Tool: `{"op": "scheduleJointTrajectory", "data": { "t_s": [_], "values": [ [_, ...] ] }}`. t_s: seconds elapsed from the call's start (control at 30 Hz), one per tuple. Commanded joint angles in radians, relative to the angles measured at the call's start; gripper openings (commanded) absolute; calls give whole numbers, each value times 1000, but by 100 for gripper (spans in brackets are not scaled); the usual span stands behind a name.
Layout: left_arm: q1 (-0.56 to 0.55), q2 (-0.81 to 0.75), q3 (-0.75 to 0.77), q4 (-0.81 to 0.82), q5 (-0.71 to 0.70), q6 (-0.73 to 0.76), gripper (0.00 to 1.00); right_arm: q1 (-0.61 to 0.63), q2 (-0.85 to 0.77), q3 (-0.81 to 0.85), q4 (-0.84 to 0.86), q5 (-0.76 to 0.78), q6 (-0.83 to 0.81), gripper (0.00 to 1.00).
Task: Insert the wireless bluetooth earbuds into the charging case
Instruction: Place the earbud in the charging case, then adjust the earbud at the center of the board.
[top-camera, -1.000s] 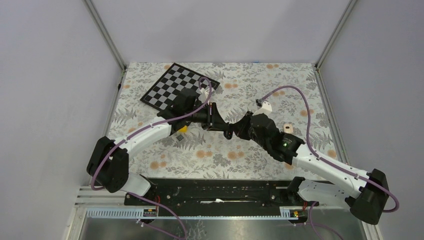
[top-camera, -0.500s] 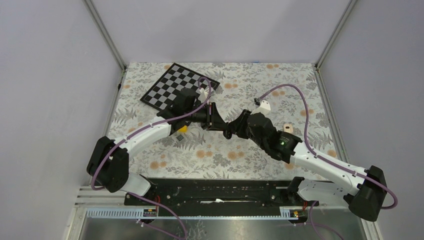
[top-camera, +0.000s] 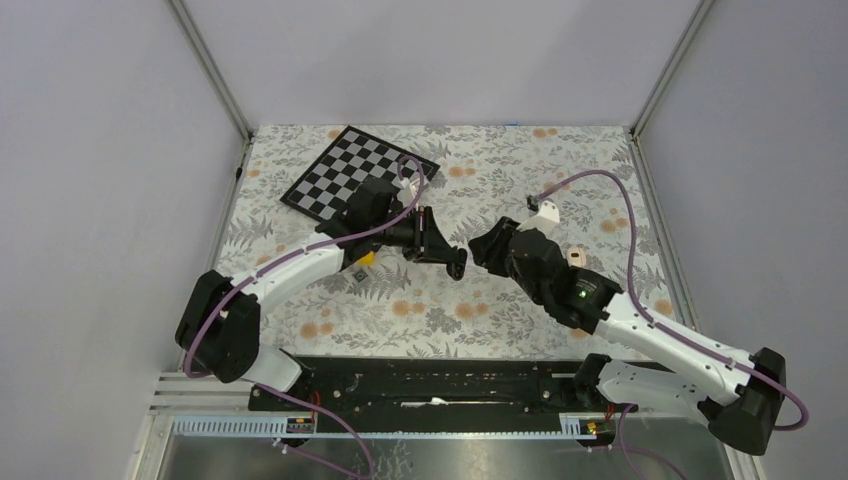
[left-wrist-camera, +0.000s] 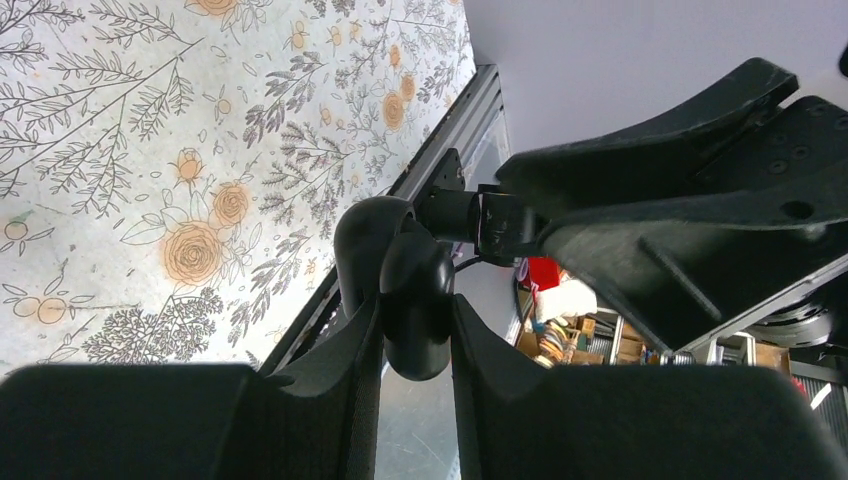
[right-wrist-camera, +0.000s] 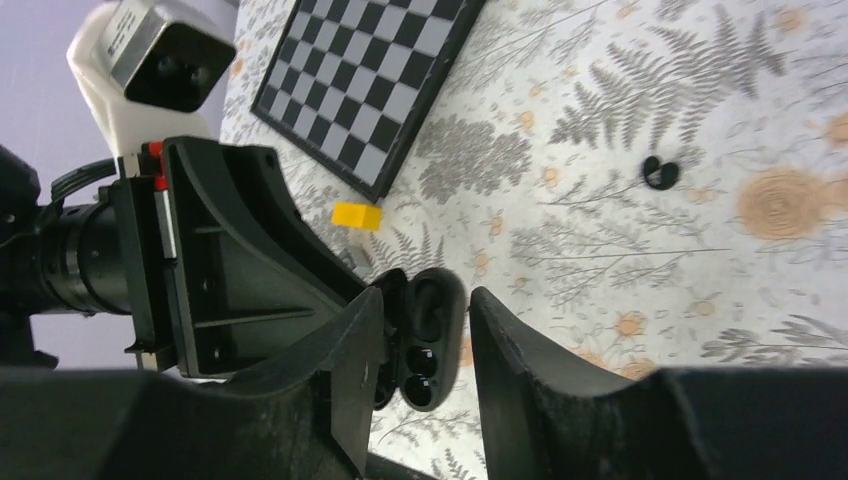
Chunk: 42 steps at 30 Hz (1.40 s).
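While the flowery tablecloth (top-camera: 500, 180) sits boxed in by plain grey walls (top-camera: 430, 60), checkerboard (top-camera: 350, 175) far left, the left gripper (left-wrist-camera: 415, 322) is clamped on the open black charging case (left-wrist-camera: 398, 245). The right gripper (top-camera: 482, 250) is just right of it, jaws apart, gripping nothing. One black earbud (right-wrist-camera: 659, 172) lies loose on the cloth, well apart from both.
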Motion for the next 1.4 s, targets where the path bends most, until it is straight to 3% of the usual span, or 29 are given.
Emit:
{"op": "scheduleJointTrajectory", "data": {
  "t_s": [0.0,0.13,0.23,0.37,0.67,0.83,1.37],
  "values": [
    [27,5,8,-14,3,45,0,8,-65,10,-118,182,-29,46],
    [97,-10,5,-69,6,84,0,-17,-46,17,-232,206,-55,47],
    [146,-24,15,-124,-3,127,0,-112,9,-5,-235,86,-84,46],
    [176,-41,16,-175,-24,163,0,-235,110,-31,-118,-100,-153,42],
    [181,-75,-28,-169,-32,163,0,-298,524,146,-27,-176,-237,38],
    [181,-97,-41,-170,-38,172,0,-321,671,210,-26,-172,-209,37],
    [181,-99,-40,-182,-27,203,0,-322,755,237,-43,-122,-215,39]
  ]
}}
